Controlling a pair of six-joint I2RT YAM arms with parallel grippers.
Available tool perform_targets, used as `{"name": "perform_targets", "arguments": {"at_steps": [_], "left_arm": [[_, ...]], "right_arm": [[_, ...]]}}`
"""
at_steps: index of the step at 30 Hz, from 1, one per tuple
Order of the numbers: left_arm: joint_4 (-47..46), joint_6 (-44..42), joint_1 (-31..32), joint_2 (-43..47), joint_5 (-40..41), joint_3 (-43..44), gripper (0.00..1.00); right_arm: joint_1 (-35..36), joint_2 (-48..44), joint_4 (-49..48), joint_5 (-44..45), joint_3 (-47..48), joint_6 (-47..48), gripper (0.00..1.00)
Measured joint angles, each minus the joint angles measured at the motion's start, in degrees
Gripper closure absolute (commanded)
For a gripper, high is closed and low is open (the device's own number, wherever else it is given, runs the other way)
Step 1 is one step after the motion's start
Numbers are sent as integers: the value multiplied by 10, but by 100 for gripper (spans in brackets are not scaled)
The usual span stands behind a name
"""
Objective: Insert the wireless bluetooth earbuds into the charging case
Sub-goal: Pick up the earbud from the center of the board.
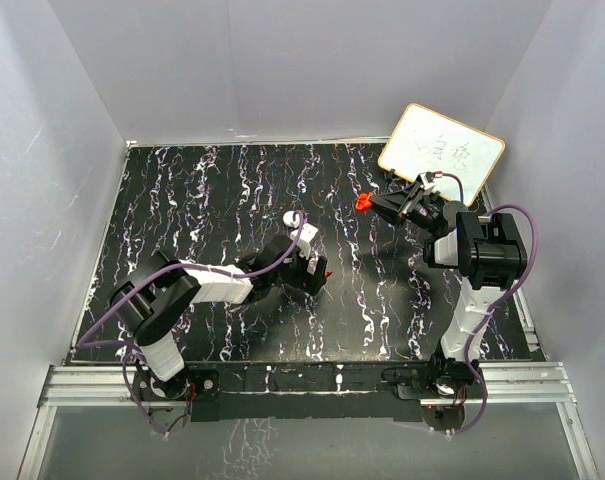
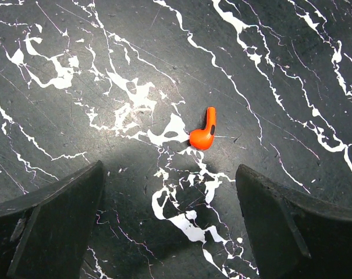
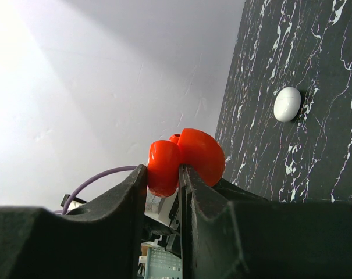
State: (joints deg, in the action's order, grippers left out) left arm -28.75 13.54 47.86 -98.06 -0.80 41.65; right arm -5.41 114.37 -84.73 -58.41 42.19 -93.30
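Note:
One red earbud (image 2: 205,132) lies on the black marbled table, just ahead of my left gripper (image 2: 170,221), which is open and empty, with its fingers wide apart on either side and short of it. In the top view the earbud (image 1: 327,274) is a red speck by the left gripper (image 1: 315,264) at mid-table. My right gripper (image 3: 164,174) is shut on the red charging case (image 3: 184,158), which is hinged open; one half sits between the fingers and the other outside. It is held above the table at the back right (image 1: 363,202). A second earbud is not clearly visible.
A small white oval object (image 1: 290,217) lies on the table behind the left gripper and also shows in the right wrist view (image 3: 287,104). A white board with writing (image 1: 442,152) leans at the back right corner. White walls enclose the table.

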Motion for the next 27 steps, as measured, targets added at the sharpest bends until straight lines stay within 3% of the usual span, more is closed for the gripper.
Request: {"name": "perform_targets", "arguments": {"at_steps": [11,27], "left_arm": [[-3,21,0,3,-53,0,6],[41,167,0,47,-184,0,4]], "right_arm": [[0,0,0,0,0,0,100],[0,-1,0,0,-8,0,100]]}}
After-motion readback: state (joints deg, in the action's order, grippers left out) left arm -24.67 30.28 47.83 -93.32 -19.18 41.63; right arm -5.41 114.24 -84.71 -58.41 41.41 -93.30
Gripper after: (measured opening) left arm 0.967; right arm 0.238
